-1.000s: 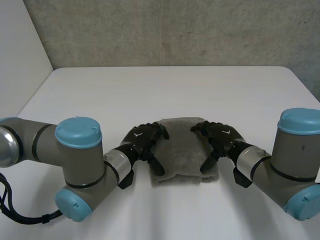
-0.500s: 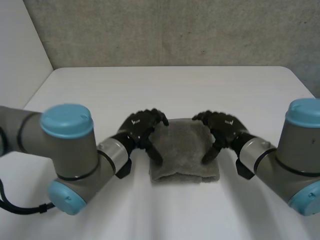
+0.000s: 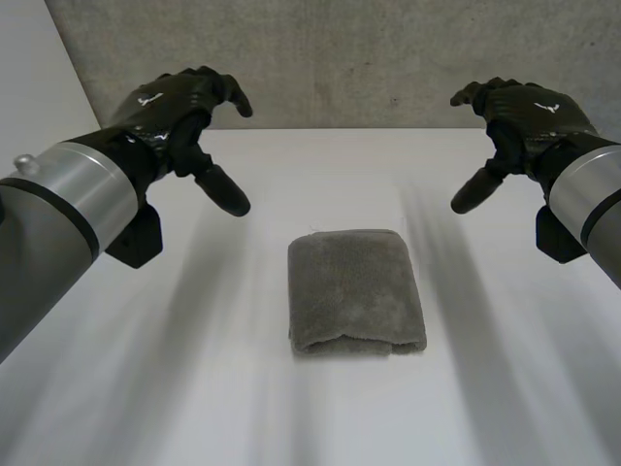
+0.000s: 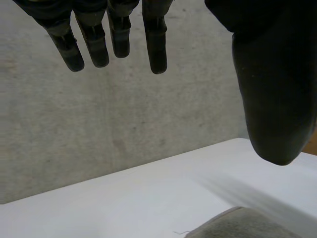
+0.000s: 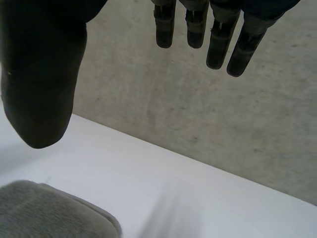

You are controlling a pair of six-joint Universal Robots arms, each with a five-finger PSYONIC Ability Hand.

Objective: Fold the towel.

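At the back, a mottled grey concrete wall [image 3: 340, 58]; at the left, a plain pale one. In front, a smooth white worktop [image 3: 291, 165] with rounded far corners. On its middle, a grey towel [image 3: 355, 291], folded into a thick rectangle, lying flat, layered edge toward the near side. High above and well apart from it, left robot hand [image 3: 179, 102] and right robot hand [image 3: 519, 112], one to each side, fingers loosely spread, thumbs out, holding nothing.

The left robot hand [image 3: 167, 105] and right robot hand [image 3: 524, 112] have risen off the towel [image 3: 356, 291].
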